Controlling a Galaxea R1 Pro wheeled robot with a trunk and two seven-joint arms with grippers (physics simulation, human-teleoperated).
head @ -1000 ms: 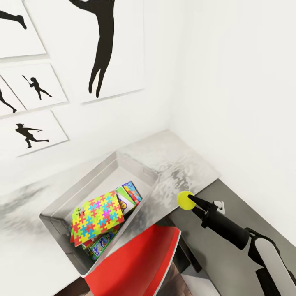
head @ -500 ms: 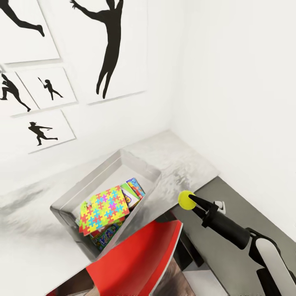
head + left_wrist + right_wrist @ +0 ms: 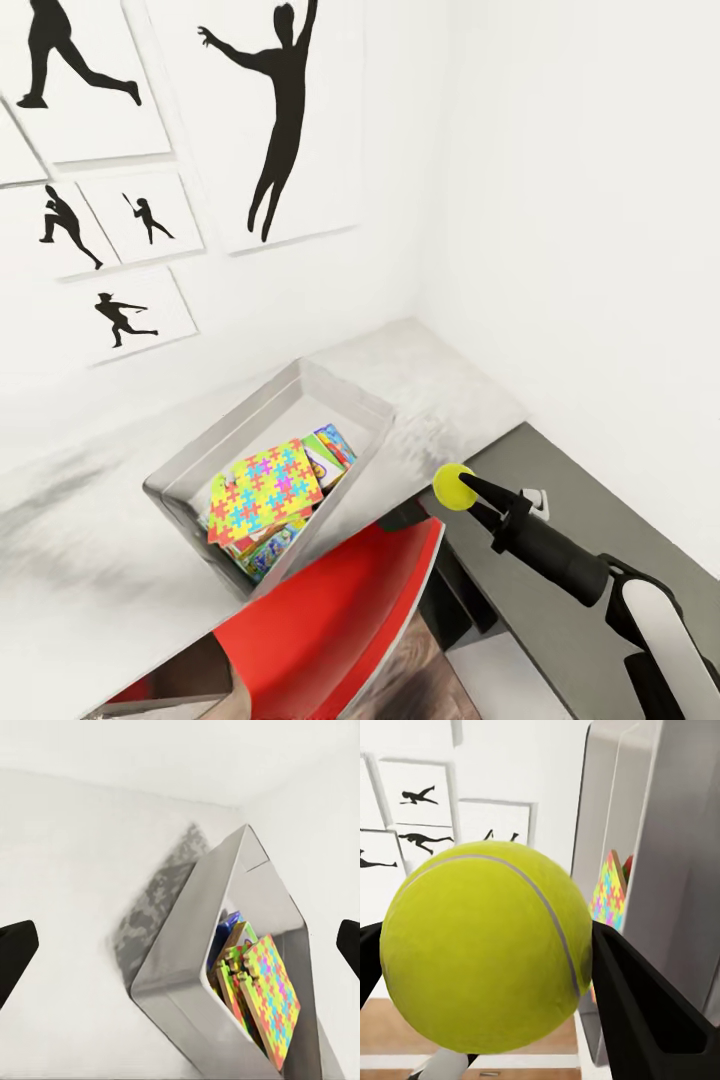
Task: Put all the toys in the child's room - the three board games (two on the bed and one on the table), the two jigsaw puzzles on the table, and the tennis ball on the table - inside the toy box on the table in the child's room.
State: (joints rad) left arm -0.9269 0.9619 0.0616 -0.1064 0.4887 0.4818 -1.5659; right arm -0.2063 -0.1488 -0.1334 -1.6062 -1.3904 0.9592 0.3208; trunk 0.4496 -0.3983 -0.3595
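Tennis ball point(image 3: 452, 487), yellow-green, is pinched between the black fingers of the right gripper point(image 3: 466, 492), held in the air just past the tabletop's point(image 3: 90, 560) near corner. A red chair back point(image 3: 330, 630) sits nearest, below. Beyond, the grey toy box point(image 3: 190, 470) rests on the tabletop, holding a multicoloured jigsaw puzzle point(image 3: 265, 490) atop printed board games point(image 3: 330, 447). The left gripper point(image 3: 180, 945) has its fingers spread wide, facing the box. Black silhouette prints point(image 3: 280, 110) hang on the white wall behind.

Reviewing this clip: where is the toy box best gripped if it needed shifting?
Probably the toy box's rim on a long side, pinched from above: that lip is thin and exposed, while the sloping walls look too wide to span, and the puzzle covers the inside.
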